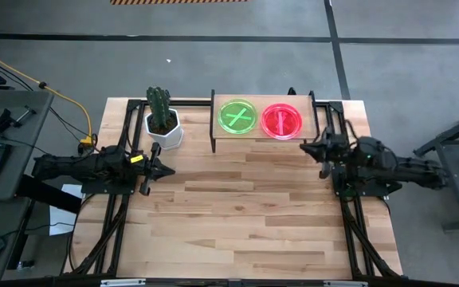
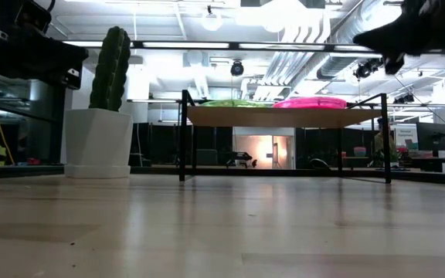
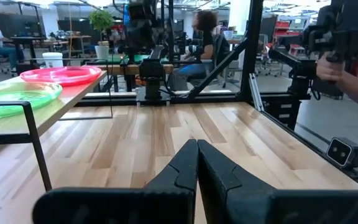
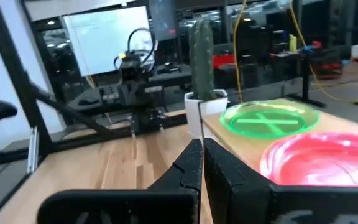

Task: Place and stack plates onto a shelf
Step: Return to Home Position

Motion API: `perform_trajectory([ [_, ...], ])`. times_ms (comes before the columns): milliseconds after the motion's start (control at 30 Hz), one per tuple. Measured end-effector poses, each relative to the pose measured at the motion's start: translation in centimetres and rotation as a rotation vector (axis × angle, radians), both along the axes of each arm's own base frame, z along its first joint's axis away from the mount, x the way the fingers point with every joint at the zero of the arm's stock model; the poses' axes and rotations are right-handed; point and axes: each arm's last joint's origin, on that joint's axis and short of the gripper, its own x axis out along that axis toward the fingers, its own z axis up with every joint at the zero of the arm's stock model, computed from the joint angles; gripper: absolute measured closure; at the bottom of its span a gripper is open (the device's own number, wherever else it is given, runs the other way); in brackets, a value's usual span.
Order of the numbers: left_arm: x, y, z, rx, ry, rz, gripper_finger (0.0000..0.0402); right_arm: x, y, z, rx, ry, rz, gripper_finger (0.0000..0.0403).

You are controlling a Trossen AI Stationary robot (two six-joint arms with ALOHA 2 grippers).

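Note:
The shelf [image 1: 265, 137], a light-wood board on black legs, stands at the table's far edge. On it lie a lime green plate [image 1: 237, 116] with a cross mark and a pink plate [image 1: 282, 120] with a stripe, side by side; whether each is one plate or a stack cannot be told. My left gripper [image 1: 168, 169] hovers shut over the table's left part, below the cactus pot. My right gripper [image 1: 304, 147] hovers shut just off the shelf's right near corner, close to the pink plate [image 4: 319, 158]. In the left wrist view the fingers [image 3: 197, 163] point across the table.
A white hexagonal pot with a green cactus [image 1: 163, 119] stands left of the shelf. The wooden tabletop [image 1: 245, 215] stretches bare toward the near edge. Black frame rails [image 1: 357, 235] run along both sides. People show in the room beyond the table.

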Motion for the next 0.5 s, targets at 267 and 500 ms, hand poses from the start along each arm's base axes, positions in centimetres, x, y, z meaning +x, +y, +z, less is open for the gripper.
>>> perform_trajectory([
  [267,0.0,0.0,0.0,0.000,-0.001,0.000,0.0401,0.2,0.1,-2.3,-0.024,-0.019,0.024,0.0403],
  [500,0.0,0.0,0.0,0.000,-0.001,0.000,0.0401,-1.0,0.2,-1.6,-0.076,-0.070,0.007,0.0403],
])
